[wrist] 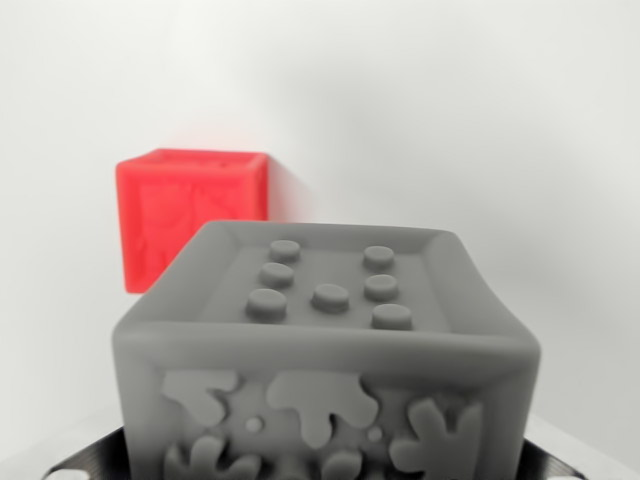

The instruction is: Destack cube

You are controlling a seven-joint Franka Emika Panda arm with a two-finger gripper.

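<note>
Two cubes: grey cube [325, 350] fills your near view, red cube [185, 210] behind, view's left; end effector state: cannot tell.

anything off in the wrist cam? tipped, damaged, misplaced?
Nothing stands out. The grey cube fills the foreground, studded face up, edges intact. The red cube sits behind it toward the wrist view's left, upright on the white surface, partly hidden by the grey one. No spills or cracks visible. Whether the tool is open cannot be told.

Plain white bkgd [450, 100], soft even light, faint shadows
</note>
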